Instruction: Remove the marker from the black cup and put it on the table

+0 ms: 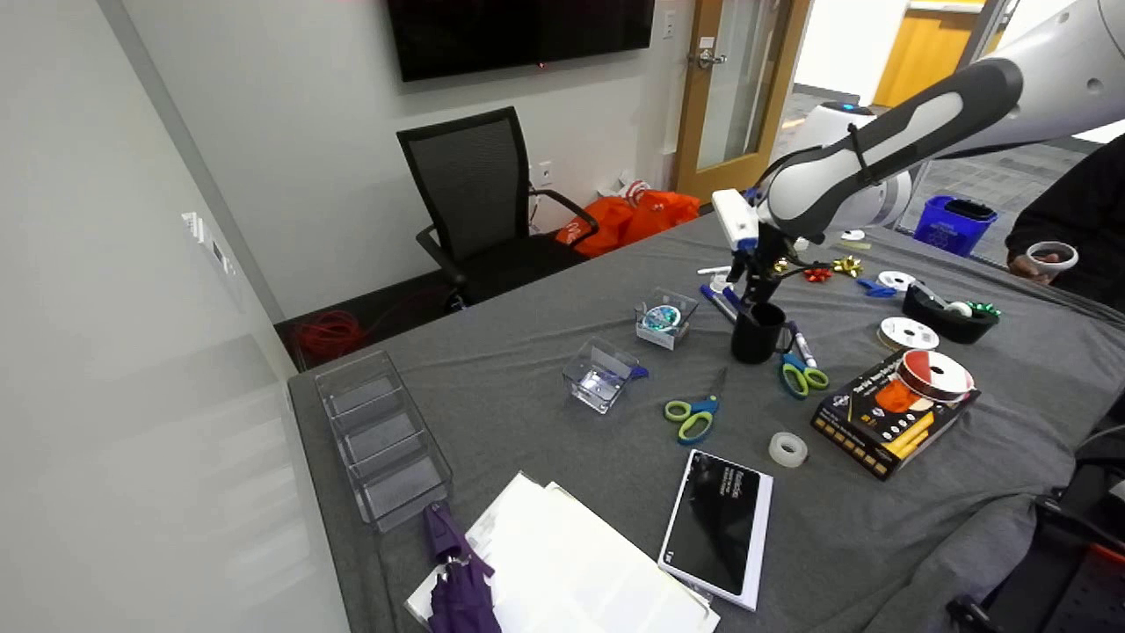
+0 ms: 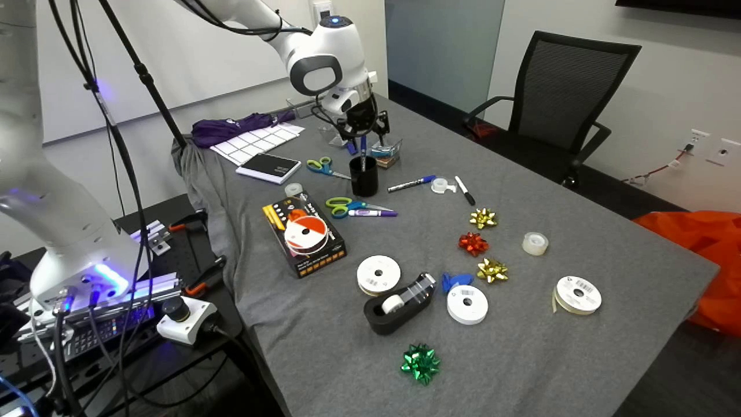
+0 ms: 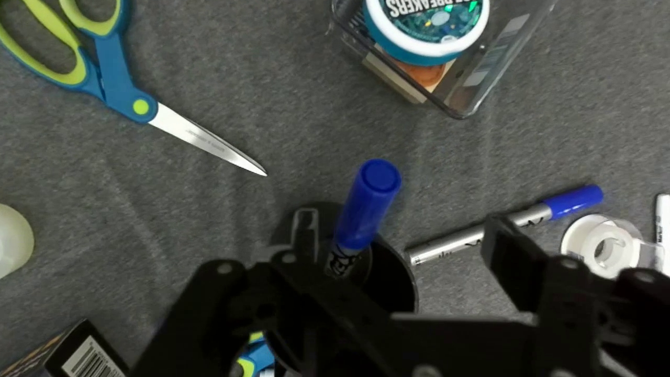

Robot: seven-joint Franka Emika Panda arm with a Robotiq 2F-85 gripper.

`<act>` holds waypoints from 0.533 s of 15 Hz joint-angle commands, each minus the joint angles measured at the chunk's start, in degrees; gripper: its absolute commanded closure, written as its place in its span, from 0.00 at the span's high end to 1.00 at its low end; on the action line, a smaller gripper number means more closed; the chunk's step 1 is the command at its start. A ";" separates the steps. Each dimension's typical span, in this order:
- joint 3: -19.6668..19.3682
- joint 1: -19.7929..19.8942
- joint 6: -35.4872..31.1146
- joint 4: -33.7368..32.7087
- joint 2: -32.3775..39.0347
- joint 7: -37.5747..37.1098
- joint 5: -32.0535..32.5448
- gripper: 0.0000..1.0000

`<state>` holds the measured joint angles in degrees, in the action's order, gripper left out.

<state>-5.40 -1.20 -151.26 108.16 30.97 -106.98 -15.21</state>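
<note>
The black cup [image 1: 756, 338] stands upright on the grey cloth-covered table [image 1: 510, 413]; it also shows in an exterior view [image 2: 364, 182] and in the wrist view [image 3: 395, 280]. A blue-capped marker [image 2: 363, 152] stands in it, leaning, cap up; its cap is large in the wrist view [image 3: 369, 204]. My gripper [image 3: 402, 235] is open above the cup. In the wrist view the left finger lies beside the marker and covers its lower part; the right finger is well apart from it. The gripper also shows in both exterior views [image 1: 754, 283] [image 2: 367, 134].
A similar marker [image 3: 455, 242] lies beside the cup, near a small tape roll [image 3: 602, 246]. Scissors [image 3: 152, 112] and a clear box [image 3: 466, 99] lie close by. A second pair of scissors [image 2: 341, 207], a purple-ended marker [image 2: 373, 213] and a black box [image 2: 304, 243] are also near.
</note>
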 commanded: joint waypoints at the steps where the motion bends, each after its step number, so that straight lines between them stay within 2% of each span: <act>1: -0.40 -0.39 -2.39 -0.90 2.02 -0.29 -0.08 0.53; 8: 0.41 0.14 -4.49 0.09 2.10 1.06 -0.86 0.03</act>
<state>-5.33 -1.25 -154.18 108.05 32.87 -106.98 -15.25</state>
